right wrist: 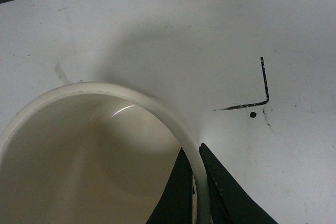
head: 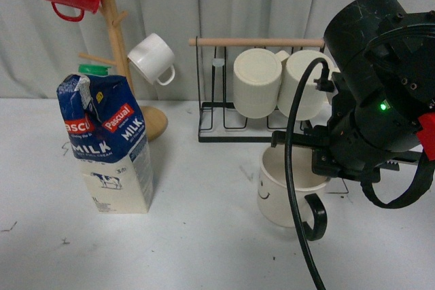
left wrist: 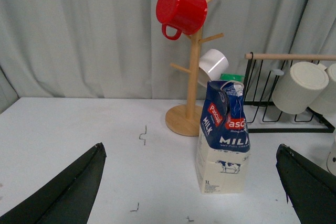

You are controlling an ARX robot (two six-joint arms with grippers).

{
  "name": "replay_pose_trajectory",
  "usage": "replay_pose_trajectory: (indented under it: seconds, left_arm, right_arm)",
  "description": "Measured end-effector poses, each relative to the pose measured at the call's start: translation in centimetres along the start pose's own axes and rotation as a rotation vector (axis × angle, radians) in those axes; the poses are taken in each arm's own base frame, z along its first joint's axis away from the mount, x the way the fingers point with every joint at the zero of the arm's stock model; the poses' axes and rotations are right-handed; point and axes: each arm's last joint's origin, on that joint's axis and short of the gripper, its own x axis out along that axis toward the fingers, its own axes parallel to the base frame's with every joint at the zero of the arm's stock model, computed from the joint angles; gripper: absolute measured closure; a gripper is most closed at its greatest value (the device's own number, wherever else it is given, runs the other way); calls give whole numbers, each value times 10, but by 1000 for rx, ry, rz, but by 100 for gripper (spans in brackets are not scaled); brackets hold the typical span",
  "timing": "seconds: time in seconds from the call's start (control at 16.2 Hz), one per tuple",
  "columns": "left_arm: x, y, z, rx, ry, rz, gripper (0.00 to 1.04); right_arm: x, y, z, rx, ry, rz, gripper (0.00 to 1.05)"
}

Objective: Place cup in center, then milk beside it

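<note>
Right gripper (right wrist: 198, 153) pinching the wide cream smiley mug (head: 275, 191) at its rim near a black corner mark (right wrist: 262, 95), placing apparently unfinished; tall blue milk carton (head: 109, 147) untouched, left gripper (left wrist: 190, 147) spread.

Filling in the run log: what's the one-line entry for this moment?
right gripper: shut on cup rim | cup: upright, near corner mark | milk: standing, not gripped | left gripper: open, empty

milk (head: 112, 147): "Pascual", "MILK", "1L" on carton front | cup (head: 272, 196): smiley face on side
</note>
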Motion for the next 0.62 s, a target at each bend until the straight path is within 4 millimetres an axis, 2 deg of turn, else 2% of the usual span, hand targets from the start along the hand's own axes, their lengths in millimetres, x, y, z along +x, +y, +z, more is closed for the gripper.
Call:
replay_pose_trajectory:
  seconds: [0.18,0.43,0.55,0.62]
  left_arm:
    - [0,0,0,0,0,0,7]
    - [0,0,0,0,0,0,7]
    - [0,0,0,0,0,0,7]
    - [0,0,0,0,0,0,7]
  right_arm:
    - [1,-2,1,10,3,3,100]
    - [-4,-1,2,22,8,36,54]
    - [-22,0,7,30,-42,91,30]
    - [-30,0,10,34,-78,125,23]
